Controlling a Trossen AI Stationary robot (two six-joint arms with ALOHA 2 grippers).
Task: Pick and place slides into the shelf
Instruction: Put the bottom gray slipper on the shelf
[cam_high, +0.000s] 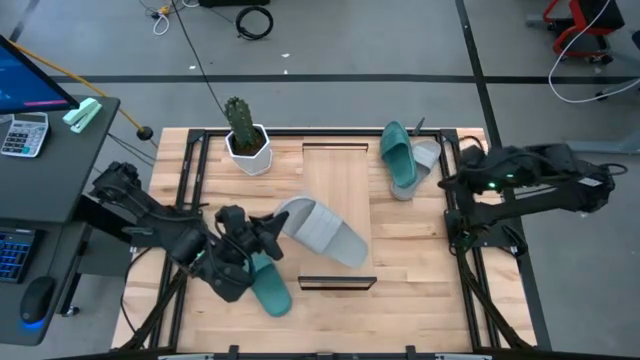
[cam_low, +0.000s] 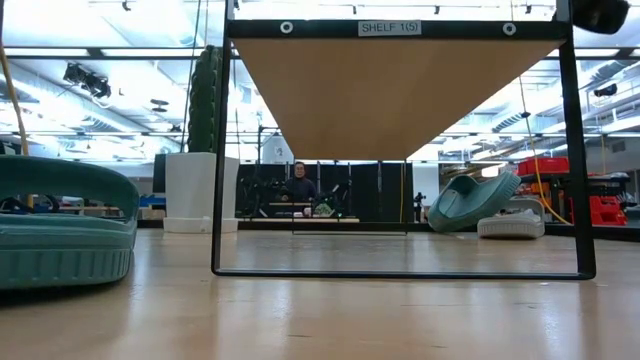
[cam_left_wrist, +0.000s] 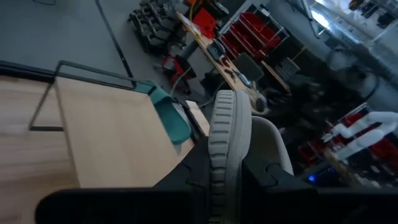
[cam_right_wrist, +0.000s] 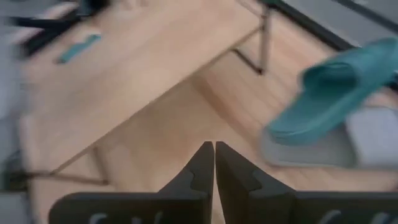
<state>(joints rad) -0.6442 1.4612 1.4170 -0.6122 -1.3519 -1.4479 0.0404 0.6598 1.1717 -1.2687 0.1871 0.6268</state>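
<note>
The shelf (cam_high: 338, 190), a light-wood board on a thin black frame, stands mid-table. My left gripper (cam_high: 270, 232) reaches in from the left, shut on a light grey slide (cam_high: 322, 232) that lies out over the board's near left part. A teal slide (cam_high: 268, 287) lies on the table just below that gripper, sole down (cam_low: 60, 225). At the far right another teal slide (cam_high: 399, 155) leans on a second grey slide (cam_high: 426, 158). My right gripper (cam_right_wrist: 214, 165) hovers shut near that pair, touching nothing. My left gripper pinches the grey slide's sole at one end, between its two fingers (cam_left_wrist: 198, 177); the ribbed sole edge (cam_left_wrist: 229, 134) runs up between them. The fingers come in roughly level from the table's left. The slide stretches away over the shelf; whether it touches the board, I cannot tell.
A cactus in a white pot (cam_high: 246, 140) stands at the far left beside the shelf. Black frame rails (cam_high: 190, 180) run along the table's left and right sides. Bare tabletop (cam_high: 420, 250) lies right of the shelf. A person sits far off in the room (cam_low: 298, 183).
</note>
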